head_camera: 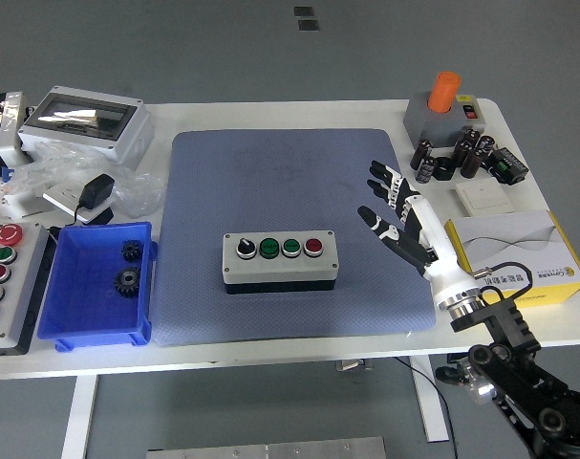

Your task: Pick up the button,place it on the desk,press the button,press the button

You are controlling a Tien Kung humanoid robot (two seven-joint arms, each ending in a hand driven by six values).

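Button box [280, 261], right hand [401, 218] apart, open-palmed

Grey button box [280, 260], blue mat [290, 182]

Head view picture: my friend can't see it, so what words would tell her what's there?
A grey button box with four round buttons sits on a blue-grey mat on a white table. The robot's white right hand hovers open just right of the box, touching nothing.

text: none legible | yellow box [519, 251]: print too small
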